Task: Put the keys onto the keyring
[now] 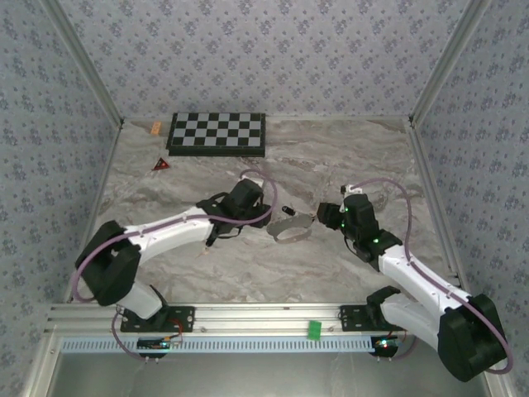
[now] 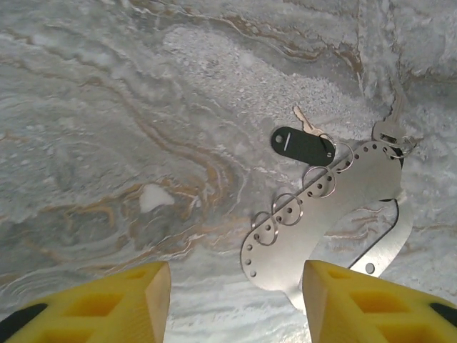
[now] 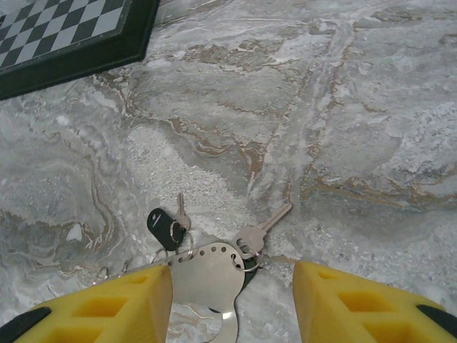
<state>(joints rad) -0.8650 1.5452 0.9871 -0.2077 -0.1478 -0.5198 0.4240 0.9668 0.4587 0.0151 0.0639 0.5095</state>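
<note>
Left gripper point(image 2: 234, 286) near black-headed silver key point(image 2: 303, 145)

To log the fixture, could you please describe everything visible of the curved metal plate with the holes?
The curved metal plate is flat and silvery, lying on the marble table. Small holes run in a row along its edge, and thin wire rings hang through several. A black-headed key lies at one ring, a silver key at its far end.

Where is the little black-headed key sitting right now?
In the top view the black-headed key lies on the marble near mid-table, at the far edge of the holed metal plate, left of the silver key.
</note>
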